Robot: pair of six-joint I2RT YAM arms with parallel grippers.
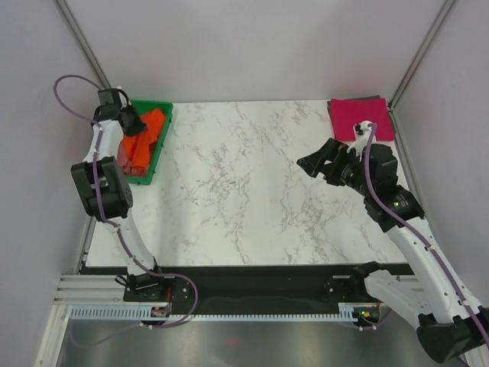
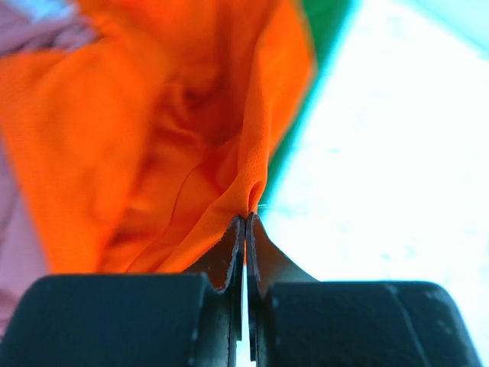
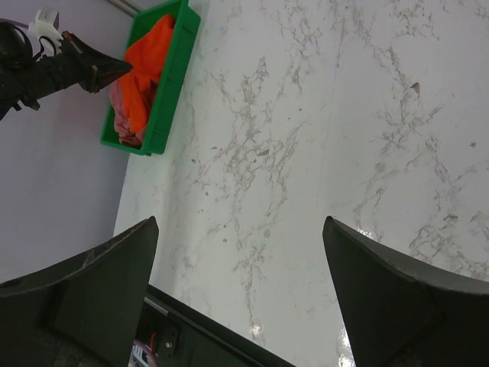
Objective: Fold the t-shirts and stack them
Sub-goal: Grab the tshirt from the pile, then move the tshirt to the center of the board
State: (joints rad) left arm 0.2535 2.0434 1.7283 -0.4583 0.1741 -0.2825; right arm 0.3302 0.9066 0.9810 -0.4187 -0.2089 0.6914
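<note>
The bright orange t-shirt (image 1: 147, 138) lies crumpled in the green tray (image 1: 163, 145) at the far left. My left gripper (image 1: 134, 122) is over the tray, shut on a fold of the orange shirt (image 2: 153, 138). A dusty rose shirt (image 2: 15, 252) lies under it in the tray and also shows in the right wrist view (image 3: 122, 115). The magenta-pink shirt (image 1: 348, 116) lies folded flat at the far right corner. My right gripper (image 1: 315, 163) is open and empty above the marble table, right of centre, its fingers (image 3: 99, 283) wide apart.
The green tray (image 3: 172, 84) stands at the table's far left edge beside the left wall. The white marble table (image 1: 244, 183) spreads between the tray and the folded shirt. Walls enclose three sides. A black rail runs along the near edge.
</note>
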